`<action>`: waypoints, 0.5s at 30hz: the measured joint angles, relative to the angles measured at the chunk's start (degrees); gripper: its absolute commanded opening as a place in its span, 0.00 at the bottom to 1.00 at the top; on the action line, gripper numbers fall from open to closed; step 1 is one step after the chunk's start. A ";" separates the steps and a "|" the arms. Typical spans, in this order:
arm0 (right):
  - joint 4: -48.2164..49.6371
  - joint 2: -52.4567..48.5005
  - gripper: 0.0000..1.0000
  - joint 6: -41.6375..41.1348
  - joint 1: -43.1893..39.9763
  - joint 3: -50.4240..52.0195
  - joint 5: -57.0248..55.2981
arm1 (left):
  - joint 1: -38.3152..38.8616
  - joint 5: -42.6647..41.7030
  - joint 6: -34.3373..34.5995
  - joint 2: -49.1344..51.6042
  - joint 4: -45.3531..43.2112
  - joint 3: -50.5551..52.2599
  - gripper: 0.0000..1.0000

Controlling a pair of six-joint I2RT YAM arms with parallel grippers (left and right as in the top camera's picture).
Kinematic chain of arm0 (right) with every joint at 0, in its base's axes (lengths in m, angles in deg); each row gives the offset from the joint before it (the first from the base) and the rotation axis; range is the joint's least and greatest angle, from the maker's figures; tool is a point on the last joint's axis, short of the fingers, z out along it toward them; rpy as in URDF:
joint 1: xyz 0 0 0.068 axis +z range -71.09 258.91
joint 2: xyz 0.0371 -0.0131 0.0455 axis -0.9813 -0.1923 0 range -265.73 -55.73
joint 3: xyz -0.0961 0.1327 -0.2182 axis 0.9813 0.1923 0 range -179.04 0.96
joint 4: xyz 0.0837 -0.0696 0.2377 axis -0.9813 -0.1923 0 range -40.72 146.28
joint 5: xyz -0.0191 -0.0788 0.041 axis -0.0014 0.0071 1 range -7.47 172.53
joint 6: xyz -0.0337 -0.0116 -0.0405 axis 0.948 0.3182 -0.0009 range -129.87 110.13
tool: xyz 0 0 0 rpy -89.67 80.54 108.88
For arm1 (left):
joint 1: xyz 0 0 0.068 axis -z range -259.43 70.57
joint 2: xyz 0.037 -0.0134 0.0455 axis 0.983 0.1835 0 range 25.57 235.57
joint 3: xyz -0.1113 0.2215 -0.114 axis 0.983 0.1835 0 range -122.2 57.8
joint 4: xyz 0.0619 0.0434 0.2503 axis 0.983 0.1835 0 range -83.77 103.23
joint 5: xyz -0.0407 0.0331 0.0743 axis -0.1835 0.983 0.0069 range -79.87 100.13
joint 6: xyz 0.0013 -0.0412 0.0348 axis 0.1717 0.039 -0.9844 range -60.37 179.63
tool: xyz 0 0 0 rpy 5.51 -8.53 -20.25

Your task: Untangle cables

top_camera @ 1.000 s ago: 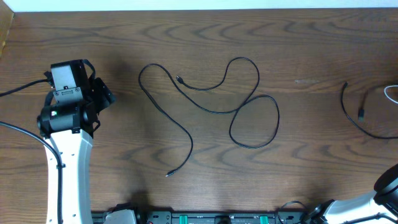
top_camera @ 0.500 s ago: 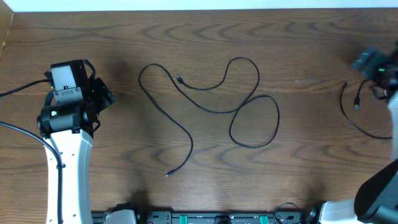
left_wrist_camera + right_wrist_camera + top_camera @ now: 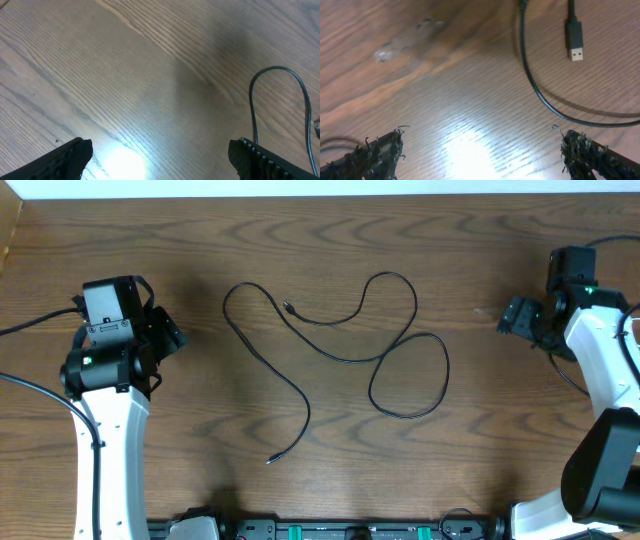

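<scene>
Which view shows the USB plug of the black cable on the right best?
Right wrist: the USB plug lies close, its metal end clear. Overhead, the right arm seems to cover it. Left wrist does not show it.

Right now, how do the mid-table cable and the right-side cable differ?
The thin black mid-table cable sprawls in crossing loops; the thin black right-side cable shows one curve, partly hidden overhead. Its USB plug is plain; the other's ends look tiny. Both lie ungripped.

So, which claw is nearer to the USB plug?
Right. The right claw is open just beside the USB plug. The left claw is far off on the other side, past the looped cable.
</scene>
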 measured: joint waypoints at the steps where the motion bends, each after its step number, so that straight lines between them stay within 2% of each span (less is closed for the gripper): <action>1: 0.96 0.00 0.99 -0.44 -0.22 1.07 -0.15 | 0.00 0.00 0.02 0.15 0.00 0.00 0.92; 2: 1.88 0.00 0.98 -0.74 -0.37 2.21 -0.24 | 0.00 0.00 0.00 0.37 0.00 0.00 0.92; 3: 2.93 0.00 0.92 -0.94 -0.48 3.61 -0.37 | 0.00 0.00 0.00 0.59 0.00 0.00 0.92; 4: 3.89 0.00 0.80 -1.11 -0.48 5.11 -0.61 | 0.00 0.00 0.00 0.83 0.00 0.00 0.92; 6: 5.20 0.00 0.47 -1.49 -0.46 7.80 -0.76 | 0.00 0.00 0.00 1.27 0.00 0.00 0.92; 8: 6.51 -0.02 0.28 -1.75 -0.46 10.01 -0.90 | 0.00 0.00 0.00 1.77 0.00 0.00 0.92; 11: 8.92 -0.02 0.15 -2.14 -0.48 12.55 -1.09 | 0.00 0.00 0.00 2.58 0.00 0.00 0.92; 13: 10.54 -0.02 0.01 -2.12 -0.48 13.38 -1.16 | 0.00 0.00 0.00 2.97 0.02 0.00 0.92; 15: 12.00 -0.02 0.01 -2.73 -0.61 13.60 -1.20 | 0.00 0.00 0.00 3.10 0.02 0.00 0.92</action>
